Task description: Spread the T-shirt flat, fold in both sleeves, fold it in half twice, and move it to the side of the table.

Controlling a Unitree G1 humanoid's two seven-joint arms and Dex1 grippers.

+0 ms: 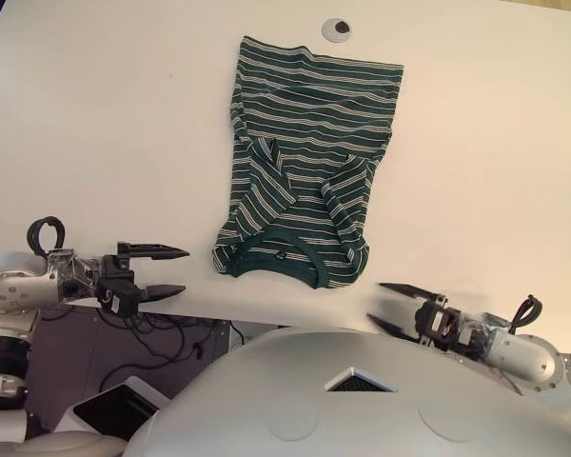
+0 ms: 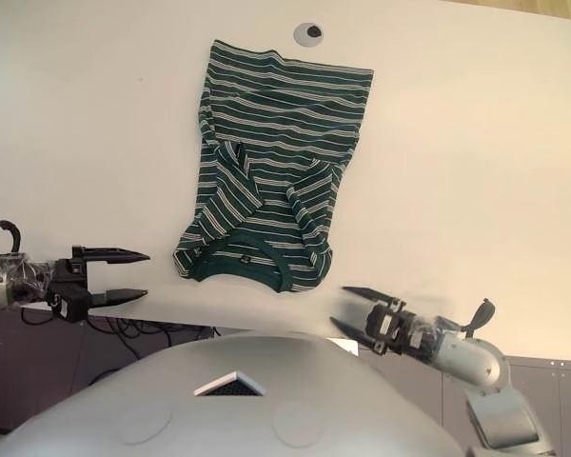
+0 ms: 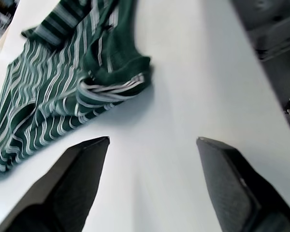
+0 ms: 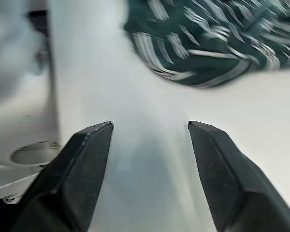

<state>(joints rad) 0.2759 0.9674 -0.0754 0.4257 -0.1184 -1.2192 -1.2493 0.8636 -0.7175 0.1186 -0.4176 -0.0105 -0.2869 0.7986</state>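
Tabletop [image 1: 105, 143] lies open left and right of the centred T-shirt [image 1: 305, 152]; a small round disc [image 1: 338, 29] sits just above it.

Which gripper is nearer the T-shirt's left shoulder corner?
Left. The left gripper sits just left of that T-shirt corner, jaws open; the right gripper is past the opposite shoulder.

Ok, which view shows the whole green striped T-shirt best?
The left eye view: the whole green striped T-shirt lies in frame. The right eye view shows the same. The wrist views catch blurred corners of its near edge.
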